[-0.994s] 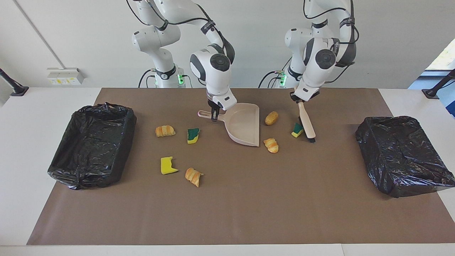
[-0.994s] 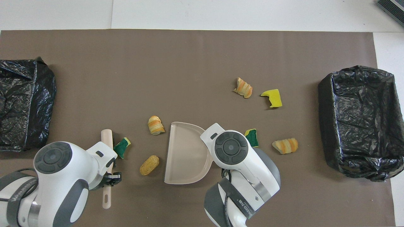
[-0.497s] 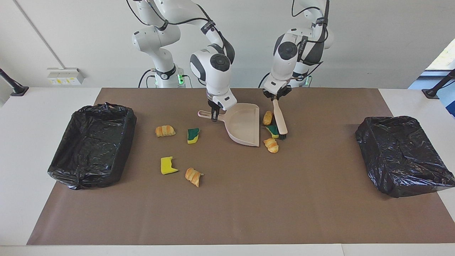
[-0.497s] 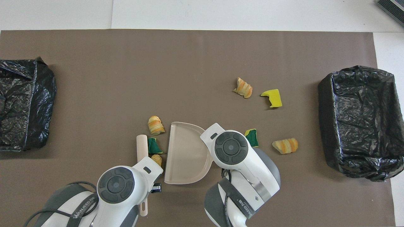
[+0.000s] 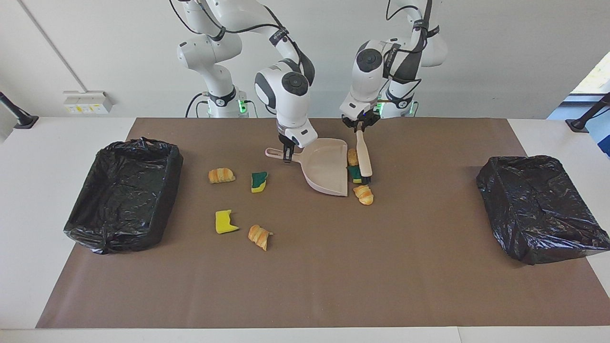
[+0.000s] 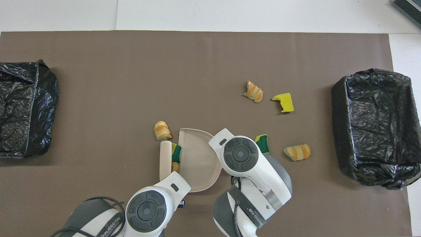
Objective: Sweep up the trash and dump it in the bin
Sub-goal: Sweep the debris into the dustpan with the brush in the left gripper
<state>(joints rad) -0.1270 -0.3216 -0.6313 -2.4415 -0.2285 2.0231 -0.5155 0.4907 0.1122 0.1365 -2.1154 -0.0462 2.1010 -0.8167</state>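
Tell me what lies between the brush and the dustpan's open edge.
Two scraps: a green sponge bit and a bread piece, pressed between brush and dustpan, clearest overhead.

Two Franka arms, glossy white shells w/ rounded joint housings. Dark grey/black bands at joint seams; round dark grey caps w/ concentric rings on wrist joints, seen end-on in overhead view. Left arm (image 5: 367, 71): black cables loop along upper links, held by black straps w/ white lettering. Right arm (image 5: 286, 90): same build, black cable runs down forearm, strapped band w/ small print near elbow. Green status lights glow at both bases, black leads plugged in alongside. Hand blocks white, boxy; fingers black, short, approx. same on both. Overhead view shows grey strap w/ white text across each forearm.
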